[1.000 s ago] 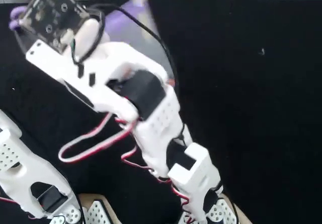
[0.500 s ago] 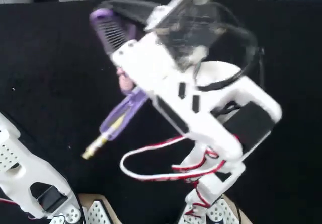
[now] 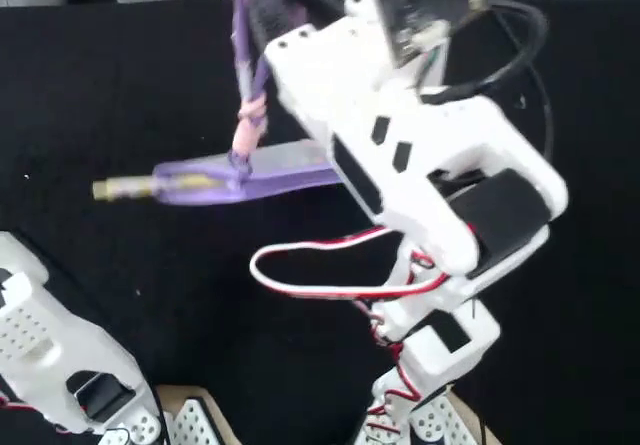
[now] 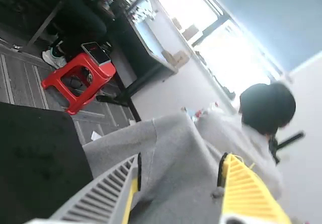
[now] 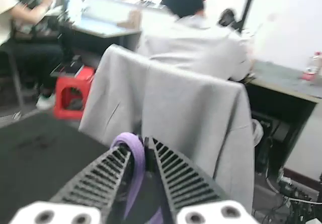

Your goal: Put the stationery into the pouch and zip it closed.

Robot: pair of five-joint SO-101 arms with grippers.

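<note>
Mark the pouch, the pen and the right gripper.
pouch [image 3: 275, 177], high view, flat purple body.
pen [image 3: 118, 190], high view, yellowish end sticking out.
right gripper [image 5: 140, 148], right wrist view, midway between its shut jaws.

One purple pouch [image 3: 270, 175] is hanging; one yellowish pen [image 3: 125, 189] is poking from the pouch; two white arms [image 3: 420, 165] [image 3: 45, 340] are showing.
</note>
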